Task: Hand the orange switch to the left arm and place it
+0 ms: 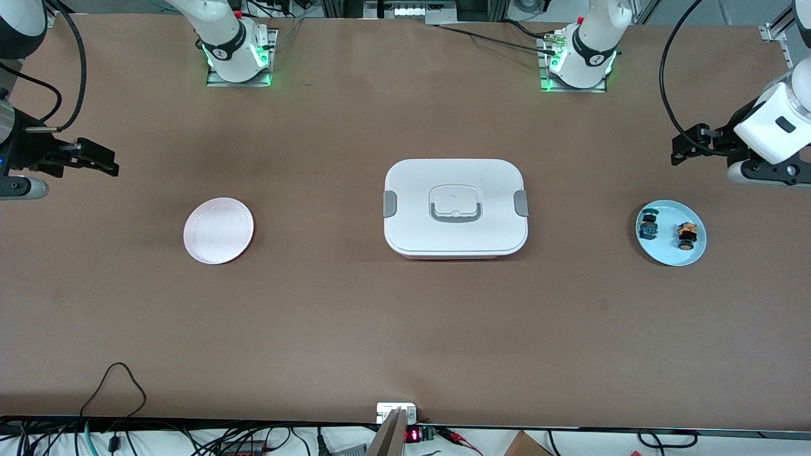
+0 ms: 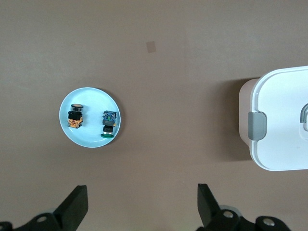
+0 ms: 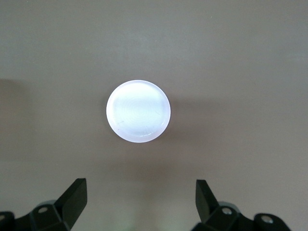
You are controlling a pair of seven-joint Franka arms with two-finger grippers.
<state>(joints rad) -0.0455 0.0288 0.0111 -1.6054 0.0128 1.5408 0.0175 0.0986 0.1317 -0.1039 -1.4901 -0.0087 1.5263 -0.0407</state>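
Observation:
The orange switch [image 1: 687, 235] lies on a light blue plate [image 1: 670, 253] at the left arm's end of the table, beside a blue-and-teal component [image 1: 648, 226]. It shows in the left wrist view [image 2: 74, 116] too. The white box [image 1: 455, 207] stands in the middle of the table. My left gripper [image 1: 679, 152] hangs open and empty in the air, over bare table near the blue plate. My right gripper [image 1: 109, 164] hangs open and empty at the right arm's end, above bare table near a white plate [image 1: 218, 230].
The white plate [image 3: 138, 110] holds nothing. The box's edge and grey clip [image 2: 256, 126] show in the left wrist view. Cables and electronics [image 1: 405, 430] run along the table edge nearest the front camera.

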